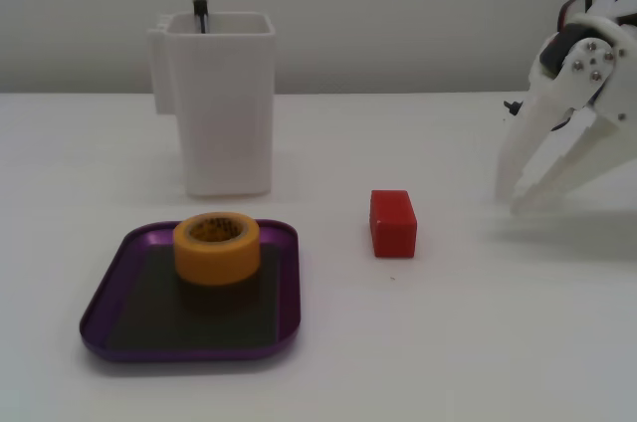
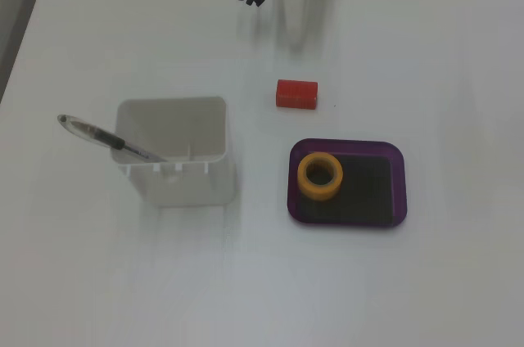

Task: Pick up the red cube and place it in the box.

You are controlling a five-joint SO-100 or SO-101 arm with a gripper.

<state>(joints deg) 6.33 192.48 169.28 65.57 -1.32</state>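
Nothing is done yet: red cube [image 1: 393, 223] lies on the table just beside the box [image 1: 109, 293], ungrasped, and the gripper [image 1: 510, 201], fingers shut and empty, hangs near the cube.

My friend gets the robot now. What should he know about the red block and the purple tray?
End effector: closed, empty, hovering near the table, apart from the red cube.
Red cube: on the table between the end effector and the purple tray, outside it.
Tray: holds a yellow tape roll at one end; the rest of the floor is free.
Done: nothing yet.
Left: grasp the cube, set it in the tray.
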